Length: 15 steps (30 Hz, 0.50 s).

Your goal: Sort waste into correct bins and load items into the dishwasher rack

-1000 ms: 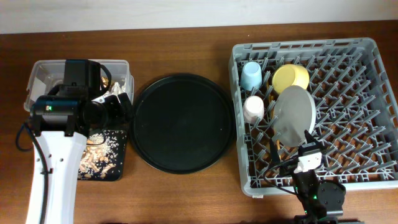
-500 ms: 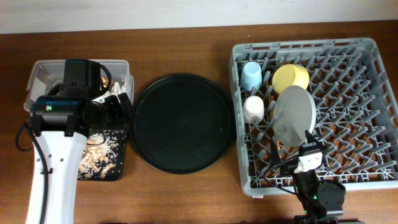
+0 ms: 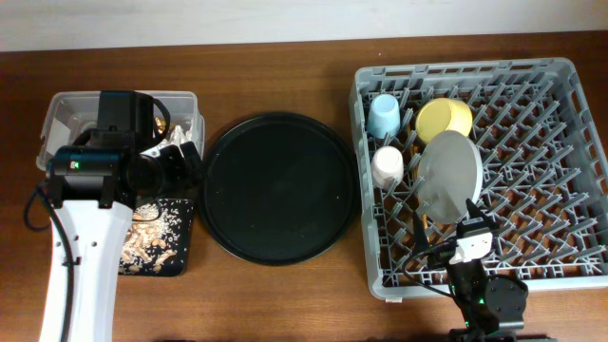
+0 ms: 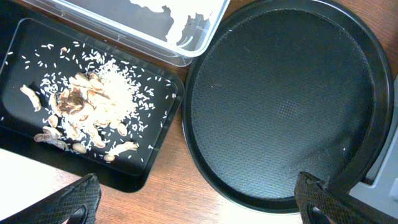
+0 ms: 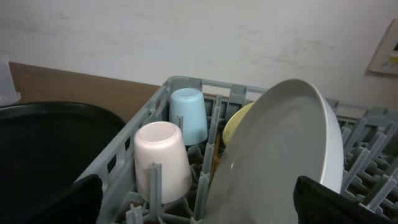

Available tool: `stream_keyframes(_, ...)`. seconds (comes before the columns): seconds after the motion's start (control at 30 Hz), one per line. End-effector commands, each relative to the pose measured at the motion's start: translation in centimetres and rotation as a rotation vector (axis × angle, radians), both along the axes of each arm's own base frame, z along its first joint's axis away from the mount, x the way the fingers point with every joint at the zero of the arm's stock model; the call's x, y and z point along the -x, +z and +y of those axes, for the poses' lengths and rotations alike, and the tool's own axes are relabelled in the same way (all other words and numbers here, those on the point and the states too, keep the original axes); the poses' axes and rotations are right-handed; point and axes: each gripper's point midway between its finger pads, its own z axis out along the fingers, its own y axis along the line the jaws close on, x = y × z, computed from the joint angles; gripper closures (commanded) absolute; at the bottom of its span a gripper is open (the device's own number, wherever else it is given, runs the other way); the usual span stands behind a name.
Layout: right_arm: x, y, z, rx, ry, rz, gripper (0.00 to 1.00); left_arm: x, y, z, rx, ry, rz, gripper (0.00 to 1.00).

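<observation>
- The clear plastic tub point(image 3: 55, 112) stands at the far left of the table, partly hidden under the left arm.
- Inside the tub lies the crumpled white tissue point(image 4: 180, 26), in the corner nearest the round tray. Something brown-gold, which looks like the crinkled wrapper point(image 3: 161, 121), shows next to the arm.
- The shallow black tray point(image 4: 25, 43) is just in front of the tub and touches it. On it lie the beige food scraps point(image 4: 93, 106), in one heap with loose grains scattered around it.
- The left gripper point(image 4: 202, 208) hangs above the border between the black tray and the round tray. Its fingers are spread wide and nothing is between them.
- The large round black tray point(image 3: 280, 185) is in the middle of the table, between the bins and the rack.
- The dishwasher rack point(image 3: 560, 142) takes the right side of the table.
- In its left part stand the light-blue cup point(image 3: 384, 116) and, nearer to the robot, the pink cup point(image 3: 388, 166). Both are upside down.
- The yellow bowl point(image 3: 444, 117) leans on its edge to the right of the blue cup.
- The grey plate point(image 3: 448, 176) stands tilted between the pegs, in front of the bowl.
- The right gripper point(image 5: 199, 208) is low at the near edge of the rack and faces the plate and the pink cup. Its fingers are released wide and it grasps nothing.
</observation>
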Motion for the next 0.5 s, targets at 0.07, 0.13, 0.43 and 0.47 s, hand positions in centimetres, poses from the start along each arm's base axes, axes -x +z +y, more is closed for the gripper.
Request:
stream_keyframes(0.07, 0.0, -0.3, -0.2, -0.010, -0.017, 0.008, 0.02, 3.3, 5.9, -1.5, 0.016, -0.065, -0.224, 0.01)
stream_keyframes(0.13, 0.0, -0.3, -0.2, -0.010, -0.017, 0.008, 0.02, 5.7, 8.7, -1.9, 0.031, -0.090, -0.346, 0.01)
stream_keyframes(0.43, 0.0, -0.3, -0.2, -0.010, -0.017, 0.008, 0.01, 15.1, 11.4, -0.7, 0.062, -0.092, -0.646, 0.01)
stream_keyframes(0.47, 0.0, -0.3, -0.2, -0.010, -0.017, 0.008, 0.02, 15.7, 10.2, -0.8, 0.072, -0.099, -0.642, 0.01)
